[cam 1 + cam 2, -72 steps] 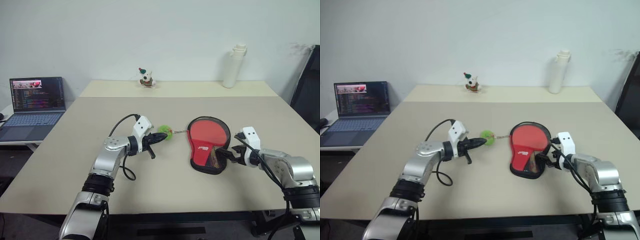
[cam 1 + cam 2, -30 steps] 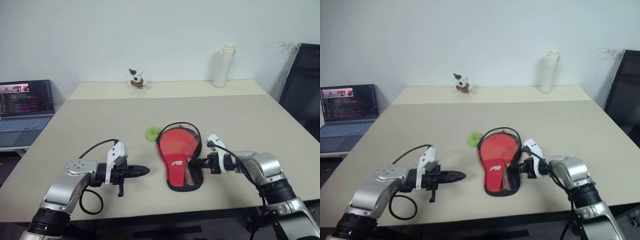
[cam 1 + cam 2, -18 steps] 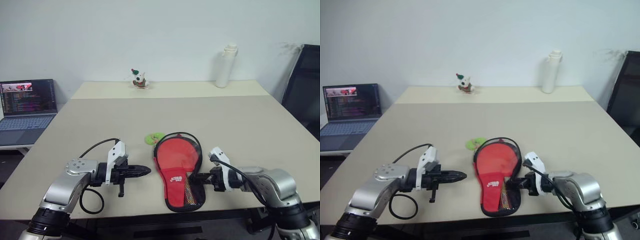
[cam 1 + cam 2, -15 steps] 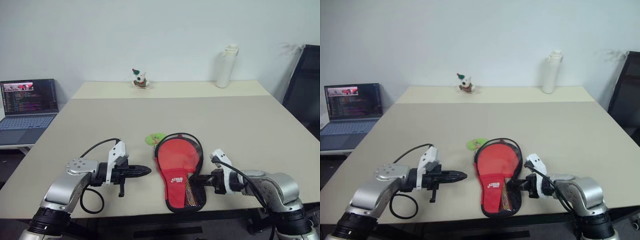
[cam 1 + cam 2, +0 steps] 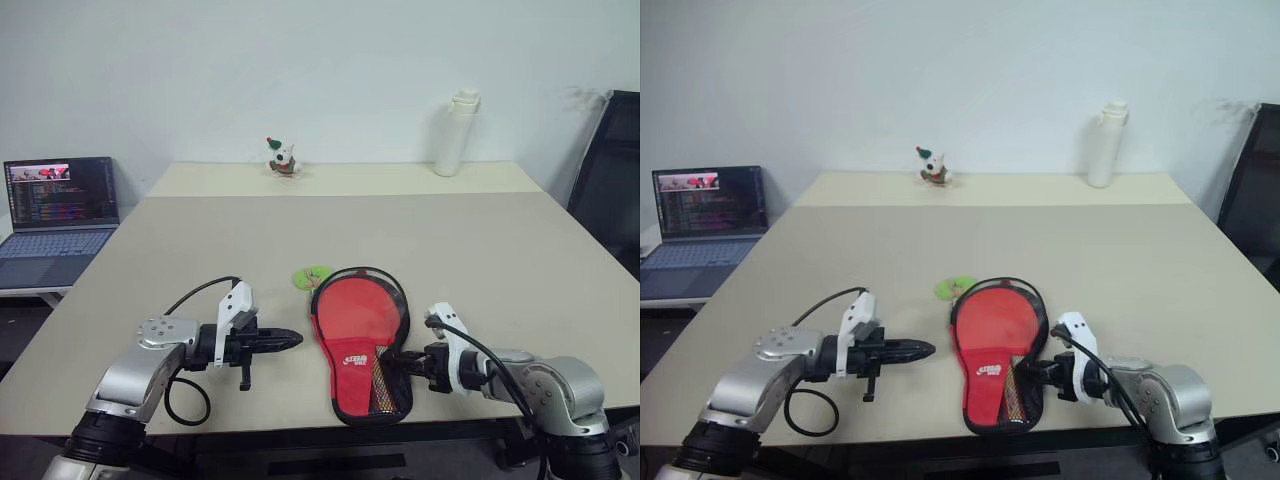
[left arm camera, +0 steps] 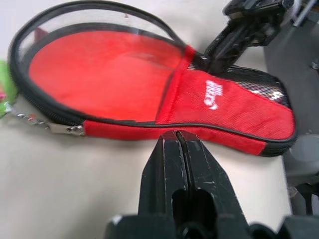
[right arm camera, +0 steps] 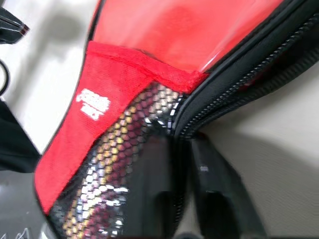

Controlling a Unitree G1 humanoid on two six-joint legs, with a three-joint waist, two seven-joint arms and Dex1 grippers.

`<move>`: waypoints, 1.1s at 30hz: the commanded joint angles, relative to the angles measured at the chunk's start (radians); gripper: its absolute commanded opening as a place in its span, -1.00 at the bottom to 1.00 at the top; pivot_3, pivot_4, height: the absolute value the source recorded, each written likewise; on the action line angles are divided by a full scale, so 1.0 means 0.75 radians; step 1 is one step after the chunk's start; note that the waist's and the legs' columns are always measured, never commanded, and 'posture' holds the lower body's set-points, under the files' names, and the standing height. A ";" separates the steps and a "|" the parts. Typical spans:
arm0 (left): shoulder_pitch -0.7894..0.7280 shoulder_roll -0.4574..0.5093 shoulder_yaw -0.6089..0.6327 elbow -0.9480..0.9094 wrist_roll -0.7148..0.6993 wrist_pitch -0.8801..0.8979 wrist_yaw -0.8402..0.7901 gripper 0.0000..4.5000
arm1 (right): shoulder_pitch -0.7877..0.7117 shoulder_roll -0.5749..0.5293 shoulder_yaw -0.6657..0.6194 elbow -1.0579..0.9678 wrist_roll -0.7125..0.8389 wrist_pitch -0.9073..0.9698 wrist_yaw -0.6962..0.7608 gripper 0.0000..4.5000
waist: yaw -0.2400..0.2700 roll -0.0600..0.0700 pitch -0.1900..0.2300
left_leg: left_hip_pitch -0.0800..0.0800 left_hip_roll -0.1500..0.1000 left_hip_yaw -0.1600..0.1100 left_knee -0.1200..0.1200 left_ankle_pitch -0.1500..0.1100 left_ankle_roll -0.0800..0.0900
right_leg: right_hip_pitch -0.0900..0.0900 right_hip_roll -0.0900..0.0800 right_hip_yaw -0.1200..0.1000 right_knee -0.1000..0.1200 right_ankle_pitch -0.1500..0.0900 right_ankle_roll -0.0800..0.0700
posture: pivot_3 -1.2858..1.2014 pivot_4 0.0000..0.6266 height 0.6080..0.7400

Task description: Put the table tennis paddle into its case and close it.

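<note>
The red and black case (image 5: 352, 270) lies open on the table with its narrow end toward the front edge. Inside it rests the table tennis paddle (image 5: 358, 308), red face up; its handle sits under the mesh panel (image 7: 124, 149). A green charm (image 5: 315, 276) lies at the case's far left rim. My left gripper (image 5: 297, 339) is shut and empty, its tips a little left of the case, also seen in the left wrist view (image 6: 175, 133). My right gripper (image 5: 395, 362) is at the case's right side, narrowly open, with the zip rim (image 7: 219, 94) running in between its fingers.
A laptop (image 5: 60, 215) stands on a side table at the left. A white bottle (image 5: 452, 133) and a small toy figure (image 5: 283, 158) stand at the table's far edge. A black chair (image 5: 605, 190) is at the right. The case lies near the front edge.
My left gripper left the green charm and drew back. The right gripper pulled the case nearer the front edge, turning it, and its fingers have now parted slightly. The camera also shifted.
</note>
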 commanded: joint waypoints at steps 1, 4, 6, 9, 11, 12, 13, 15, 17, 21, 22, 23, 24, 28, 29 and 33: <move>-0.024 -0.018 0.052 0.013 0.007 -0.028 0.071 -1.00 | 0.036 -0.051 -0.052 -0.106 0.025 0.016 -0.025 -0.04 | 0.000 0.000 0.000 | 0.000 0.000 0.000 0.000 0.000 0.000 | 0.000 0.000 0.000 0.000 0.000 0.000 | 0.03 -0.52 1.00; -0.041 -0.034 0.065 0.032 0.011 -0.043 0.124 -1.00 | 0.043 -0.065 -0.128 -0.166 0.090 0.030 -0.007 0.41 | 0.001 0.000 0.000 | 0.000 -0.001 0.000 0.001 0.000 0.000 | 0.001 -0.001 0.000 0.000 0.000 0.000 | 0.03 -0.52 1.00; -0.060 -0.053 0.076 0.047 0.013 -0.047 0.165 -1.00 | 0.051 -0.092 -0.179 -0.198 0.136 0.008 0.029 0.73 | 0.002 0.000 0.000 | 0.000 -0.001 0.000 0.001 0.000 0.000 | 0.001 -0.001 0.000 0.000 0.000 0.000 | 0.03 -0.52 1.00; -0.126 -0.094 0.093 0.115 0.034 -0.056 0.252 -1.00 | 0.045 -0.125 -0.236 -0.230 0.189 -0.025 0.053 0.99 | 0.002 0.000 0.000 | 0.000 -0.001 0.000 0.001 0.000 0.000 | 0.001 -0.001 -0.001 0.000 0.000 0.000 | 0.03 -0.52 1.00; -0.205 -0.124 0.097 0.220 0.084 -0.073 0.346 -0.92 | 0.032 -0.142 -0.241 -0.233 0.194 -0.048 0.047 1.00 | 0.002 0.000 0.000 | 0.000 -0.001 -0.001 0.001 0.000 0.000 | 0.001 -0.001 -0.001 0.000 0.000 0.000 | 0.03 -0.52 1.00; -0.246 -0.139 0.099 0.278 0.107 -0.084 0.390 -0.83 | 0.023 -0.148 -0.239 -0.231 0.194 -0.059 0.040 1.00 | 0.002 0.000 0.000 | 0.000 -0.001 -0.001 0.001 0.000 0.000 | 0.001 0.000 -0.001 0.000 0.000 0.000 | 0.03 -0.52 1.00; -0.288 -0.156 0.101 0.336 0.123 -0.097 0.421 -0.74 | 0.014 -0.152 -0.234 -0.227 0.192 -0.072 0.032 1.00 | 0.002 0.000 0.000 | 0.000 -0.001 -0.001 0.002 0.000 0.000 | 0.001 0.000 -0.001 0.001 0.000 0.001 | 0.03 -0.52 1.00; -0.356 -0.185 0.098 0.433 0.148 -0.120 0.464 -0.44 | -0.003 -0.155 -0.222 -0.216 0.188 -0.090 0.020 1.00 | 0.001 0.000 0.000 | 0.000 -0.001 -0.001 0.002 0.000 0.000 | 0.001 0.000 -0.001 0.001 0.000 0.001 | 0.03 -0.52 1.00; -0.429 -0.223 0.094 0.544 0.175 -0.139 0.511 -0.10 | -0.018 -0.153 -0.207 -0.206 0.184 -0.103 0.009 1.00 | 0.001 0.000 0.000 | 0.000 -0.001 0.000 0.001 0.000 0.000 | 0.001 0.000 -0.001 0.000 0.000 0.001 | 0.03 -0.52 1.00; -0.578 -0.305 0.062 0.777 0.242 -0.177 0.569 0.55 | -0.032 -0.156 -0.166 -0.201 0.179 -0.128 -0.006 1.00 | 0.003 -0.001 0.000 | -0.001 -0.002 -0.001 0.001 0.000 0.000 | 0.001 0.000 -0.001 -0.001 0.001 0.001 | 0.03 -0.52 1.00; -0.606 -0.319 0.057 0.822 0.255 -0.182 0.574 0.71 | -0.035 -0.156 -0.160 -0.199 0.180 -0.133 -0.010 1.00 | 0.003 -0.001 0.000 | -0.002 -0.002 -0.001 0.001 0.000 0.000 | 0.001 0.000 -0.001 -0.001 0.001 0.001 | 0.03 -0.52 1.00; -0.637 -0.335 0.056 0.873 0.265 -0.184 0.580 0.87 | -0.036 -0.157 -0.155 -0.197 0.181 -0.137 -0.012 1.00 | 0.003 -0.001 0.000 | -0.002 -0.002 -0.001 0.001 0.000 0.000 | 0.001 0.000 -0.001 -0.001 0.001 0.001 | 0.03 -0.52 1.00; -0.669 -0.350 0.047 0.927 0.285 -0.192 0.589 0.98 | -0.037 -0.159 -0.150 -0.196 0.180 -0.144 -0.015 1.00 | 0.003 -0.001 0.000 | -0.002 -0.002 -0.001 0.001 0.000 0.000 | 0.001 0.000 -0.001 -0.001 0.001 0.001 | 0.03 -0.52 1.00; -0.771 -0.391 0.020 1.118 0.341 -0.228 0.555 0.98 | -0.044 -0.157 -0.133 -0.190 0.178 -0.160 -0.029 1.00 | 0.001 -0.001 0.000 | -0.002 -0.003 0.000 0.001 0.000 0.000 | 0.001 0.000 -0.002 0.000 0.001 0.001 | 0.03 -0.52 1.00; -0.792 -0.400 0.013 1.161 0.353 -0.233 0.547 0.98 | -0.045 -0.157 -0.131 -0.190 0.180 -0.163 -0.033 1.00 | 0.001 -0.001 0.000 | -0.002 -0.002 0.000 0.001 0.000 0.000 | 0.001 0.000 -0.002 0.000 0.001 0.001 | 0.03 -0.52 1.00; -0.849 -0.423 -0.004 1.308 0.402 -0.260 0.532 0.98 | -0.047 -0.156 -0.121 -0.194 0.180 -0.174 -0.049 1.00 | 0.001 -0.001 0.000 | -0.002 -0.002 0.000 0.001 0.000 0.000 | 0.000 0.000 -0.002 0.000 0.001 0.001 | 0.03 -0.52 1.00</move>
